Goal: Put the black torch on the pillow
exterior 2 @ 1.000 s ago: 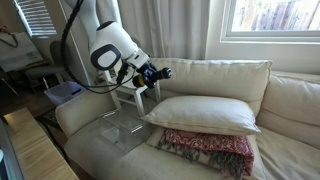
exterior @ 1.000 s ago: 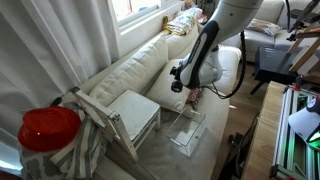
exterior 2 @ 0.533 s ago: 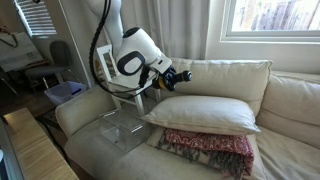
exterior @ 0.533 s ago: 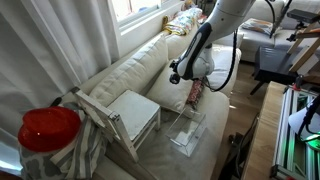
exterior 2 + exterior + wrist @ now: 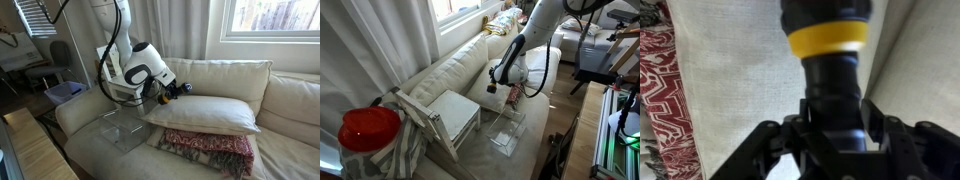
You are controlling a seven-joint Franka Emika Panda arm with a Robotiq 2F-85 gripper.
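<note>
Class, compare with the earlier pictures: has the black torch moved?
Yes. In an exterior view the black torch has moved right and down, toward the pillow.

The arm (image 5: 122, 30) arcs down from above, wrist low; the claw (image 5: 172, 91) points mostly downward, fingers (image 5: 768, 145) flanking the torch (image 5: 832, 85), grip unclear.

Seating: cream sofa (image 5: 290, 100) below window (image 5: 270, 20) | Window: daylight entering, pale curtain (image 5: 175, 25) alongside | Furniture: white slatted wooden chair (image 5: 455, 112) at sofa end | Lighting: natural, even

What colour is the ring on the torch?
Yellow ring on the black torch, clearest in wrist view.
</note>
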